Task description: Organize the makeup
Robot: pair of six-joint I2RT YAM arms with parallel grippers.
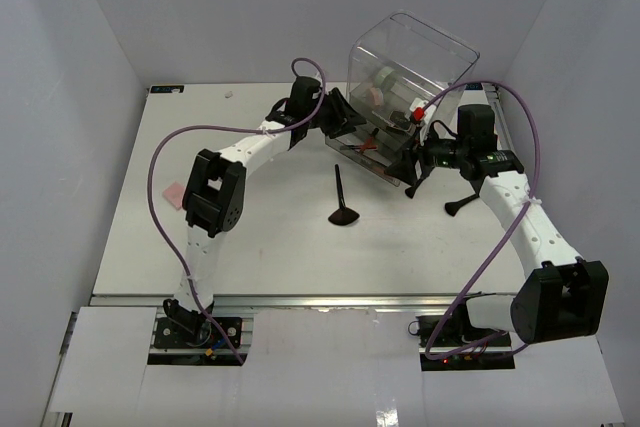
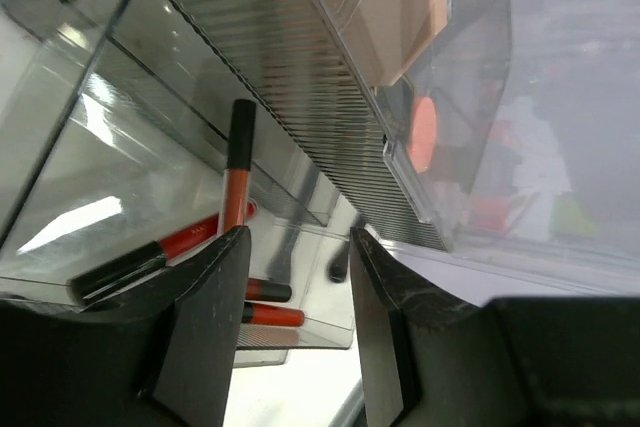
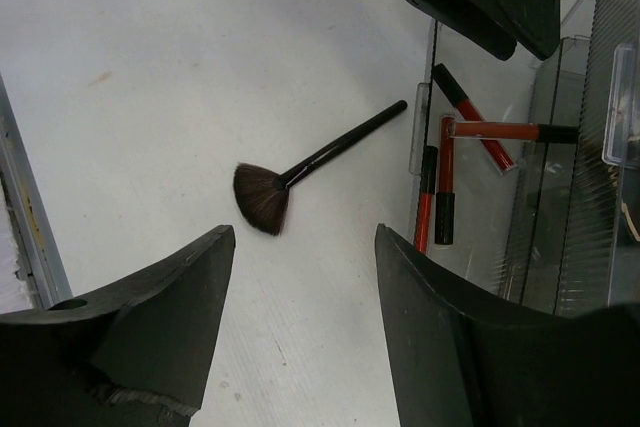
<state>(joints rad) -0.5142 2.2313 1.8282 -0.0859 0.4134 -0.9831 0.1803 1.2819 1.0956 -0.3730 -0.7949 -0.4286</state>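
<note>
At the rear of the table [image 1: 280, 257]: clear drawer box [image 1: 415, 62], tilted, an arm at either side.
Dark-red pencil sticks [image 3: 445, 182], several, black-capped, lie inside the box's open drawer [image 3: 480, 237], one of them crosswise. Left gripper [image 2: 300, 247] at the drawer mouth, jaws apart with nothing between them, one stick just beyond its fingers [image 2: 215, 287]. Right gripper [image 3: 305, 237] above the table beside the drawer, jaws apart, empty. Fan brush [image 3: 320, 153] flat on the table before the box, bristles toward the arm bases. Pink puff [image 1: 172, 194] flat near the left edge, well apart from the box.
</note>
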